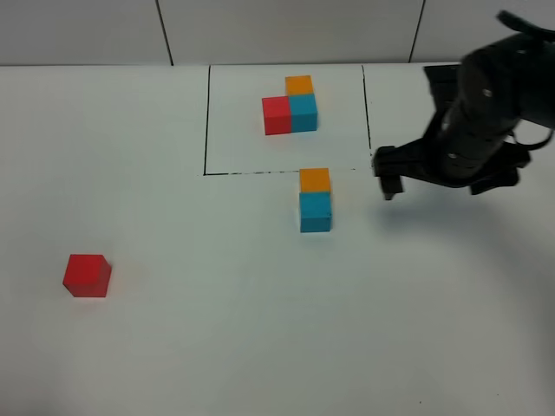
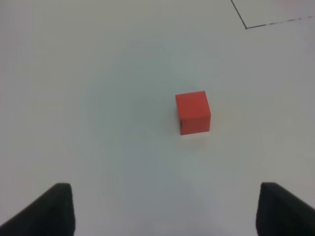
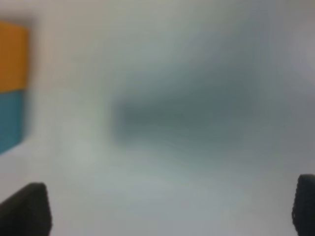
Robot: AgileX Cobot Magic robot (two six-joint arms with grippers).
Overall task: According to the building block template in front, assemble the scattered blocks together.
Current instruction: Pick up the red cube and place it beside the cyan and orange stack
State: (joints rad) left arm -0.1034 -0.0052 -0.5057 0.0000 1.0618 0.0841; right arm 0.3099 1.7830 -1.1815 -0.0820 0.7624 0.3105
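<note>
Small matte red cube (image 1: 87,276) sits alone nr left edge of white table (image 1: 260,364), well apart from orange cube (image 1: 315,179) & cyan-blue cube (image 1: 316,211), which touch mid-table just outside black drawn frame (image 1: 208,121) round L-shaped 3-cube template (image 1: 290,108). Prob. light, rigid, smooth: pinch two opposite flat faces squarely. Left gripper (image 2: 165,211) wide, empty, over red cube. Right gripper (image 1: 388,180) wide, empty, beside the pair. Panelled wall at far edge.
</note>
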